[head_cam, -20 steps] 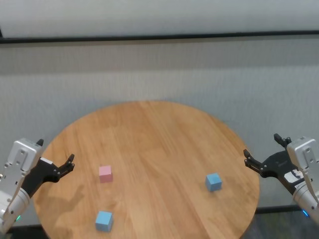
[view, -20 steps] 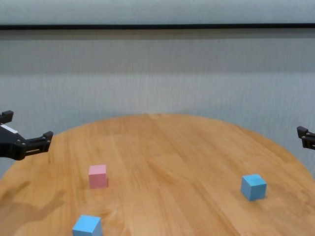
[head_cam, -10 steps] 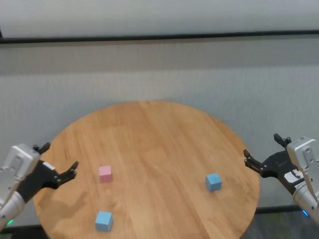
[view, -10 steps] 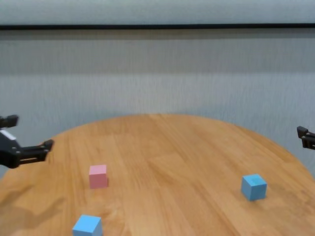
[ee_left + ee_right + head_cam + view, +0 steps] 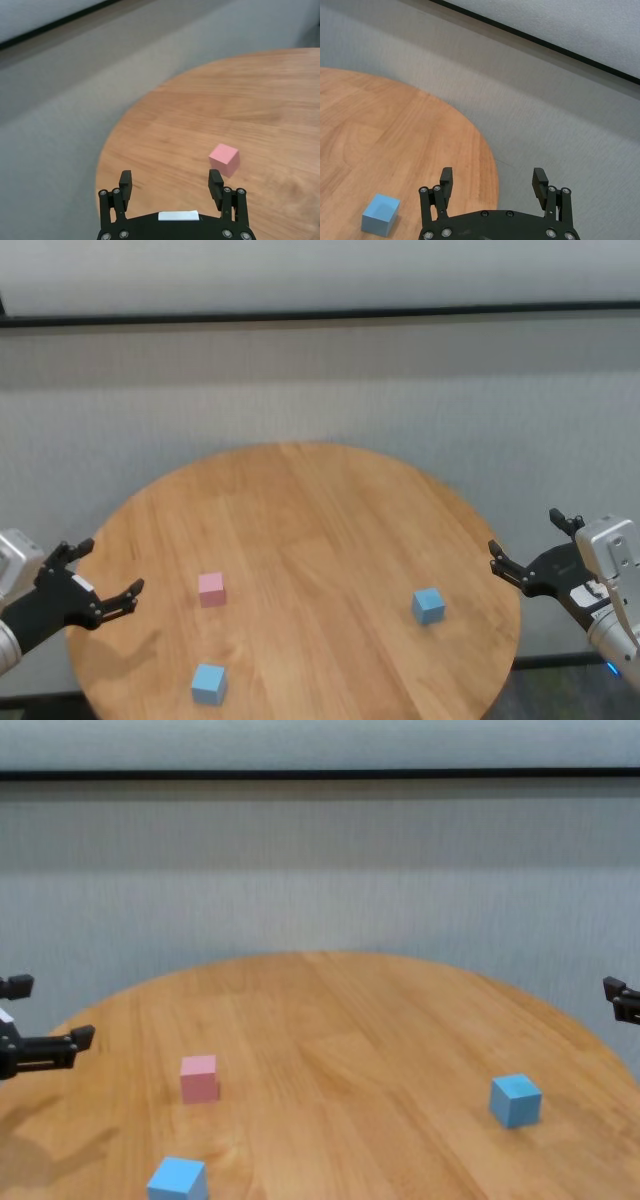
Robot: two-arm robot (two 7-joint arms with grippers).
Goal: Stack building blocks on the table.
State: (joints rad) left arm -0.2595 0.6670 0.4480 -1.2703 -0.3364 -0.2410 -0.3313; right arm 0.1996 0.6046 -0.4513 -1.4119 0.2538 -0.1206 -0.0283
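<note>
My left tool (image 5: 100,575) hangs spread at the table's (image 5: 320,510) left edge and my right tool (image 5: 528,550) spread off its right edge, while the pink cube (image 5: 211,589) and two blue cubes (image 5: 208,683) (image 5: 428,605) sit well apart.

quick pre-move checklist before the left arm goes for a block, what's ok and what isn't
1. Left gripper open and empty, at the table's left edge: ok.
2. Small pink matte cube upright on the round wood-grain table, nothing touching it: ok.
3. Path from the left gripper to the pink cube free of other things: ok.
4. Near light blue matte cube stands apart from the pink cube, out of the likely approach line: ok.
5. Right gripper open, parked beyond the table's right edge, away from the far light blue matte cube: ok.
6. Any block stacked yet: not ok, all three lie separate.
</note>
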